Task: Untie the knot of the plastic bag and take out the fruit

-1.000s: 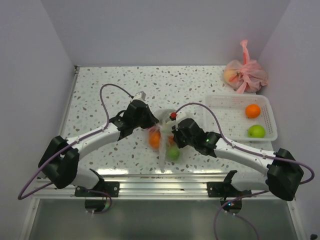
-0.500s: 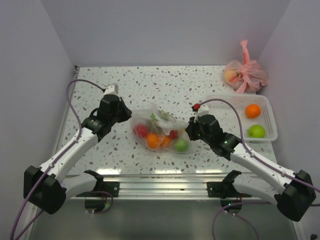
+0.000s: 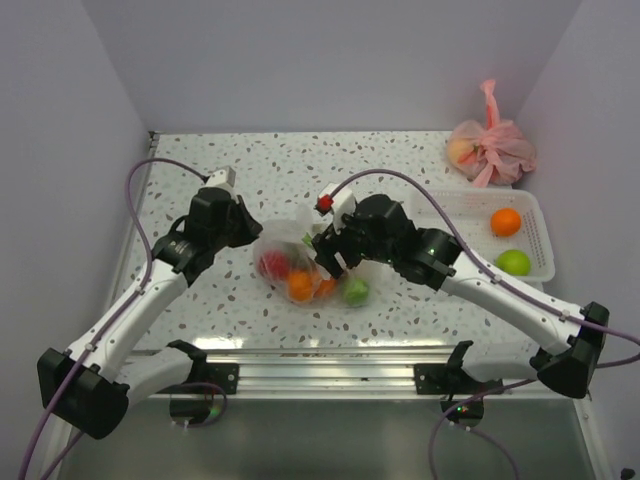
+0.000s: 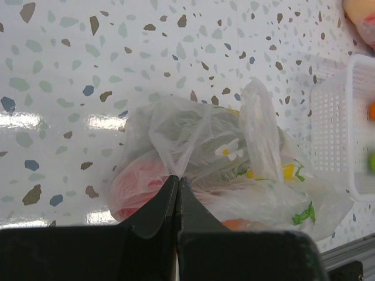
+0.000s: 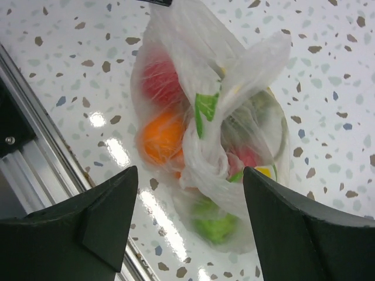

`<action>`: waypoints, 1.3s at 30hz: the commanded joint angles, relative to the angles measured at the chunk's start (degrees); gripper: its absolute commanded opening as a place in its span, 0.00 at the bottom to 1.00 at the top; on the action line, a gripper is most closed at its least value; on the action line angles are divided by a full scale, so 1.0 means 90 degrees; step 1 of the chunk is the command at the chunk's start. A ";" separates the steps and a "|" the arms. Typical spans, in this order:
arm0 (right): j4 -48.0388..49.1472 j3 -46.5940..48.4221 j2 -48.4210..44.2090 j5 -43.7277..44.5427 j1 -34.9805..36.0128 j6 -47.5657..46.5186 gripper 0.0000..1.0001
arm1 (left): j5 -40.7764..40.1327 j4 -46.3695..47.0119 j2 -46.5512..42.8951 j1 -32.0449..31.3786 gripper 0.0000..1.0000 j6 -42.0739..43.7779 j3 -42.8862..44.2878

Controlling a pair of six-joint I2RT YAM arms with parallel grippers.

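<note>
Pale lilac walls (image 3: 330,60) enclose a speckled terrazzo table (image 3: 380,160)

left claw (image 3: 251,236): touching plastic bag (image 3: 283,240) | right claw (image 3: 328,256): over bag | fruit (image 3: 300,286): inside bag

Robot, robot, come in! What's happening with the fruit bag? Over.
Left jaws shut, pinching a fold of the plastic bag. Right jaws open, over the knot. Knot tied, fruit inside. Nothing in the way.

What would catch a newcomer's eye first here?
A clear plastic bag of bright fruit lies mid-table, a fold pinched by the left pincer while the right pincer hangs open above it. A pink bag sits in the far right corner.
</note>
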 commanded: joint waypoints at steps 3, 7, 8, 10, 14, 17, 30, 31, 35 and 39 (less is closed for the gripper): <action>-0.0745 0.0583 0.0674 0.0138 0.0357 -0.0935 0.68 | 0.0080 -0.0127 -0.0190 0.0055 0.00 0.0143 0.0399; -0.0863 0.0701 0.1220 0.0343 0.0620 -0.1120 0.57 | 0.0060 -0.0166 -0.0248 0.0055 0.00 0.0123 0.0409; -0.0863 0.0691 0.1290 0.0392 0.0659 -0.1140 0.56 | 0.0060 -0.0185 -0.0258 0.0055 0.00 0.0123 0.0409; -0.0756 0.0594 0.1417 0.0480 0.0699 -0.1150 0.51 | 0.0070 -0.0185 -0.0258 0.0055 0.00 0.0133 0.0409; -0.0580 0.0389 0.1564 0.0976 0.0709 -0.1150 0.35 | 0.0022 -0.0214 -0.0219 0.0055 0.00 0.0162 0.0418; -0.0482 0.0223 0.1350 0.1367 0.0699 -0.1111 0.04 | -0.0260 -0.0293 -0.0210 0.0055 0.00 0.0230 0.0389; 0.0493 -0.0889 -0.0632 0.1545 -0.0803 -0.0253 0.00 | -0.0711 0.0039 0.0493 0.0787 0.00 0.0650 0.0204; 0.0543 -0.0958 -0.0856 0.1458 -0.1095 0.0029 0.00 | -0.0711 0.0049 0.0513 0.0942 0.00 0.0689 0.0194; 0.0446 -0.1193 -0.1033 0.1505 -0.1449 0.0480 0.00 | -0.0740 0.0049 0.0533 0.1207 0.00 0.0816 0.0028; 0.0708 -0.1748 -0.1326 0.1243 -0.1547 0.1027 0.00 | -0.0760 0.0137 0.0416 0.1432 0.00 0.0885 -0.0401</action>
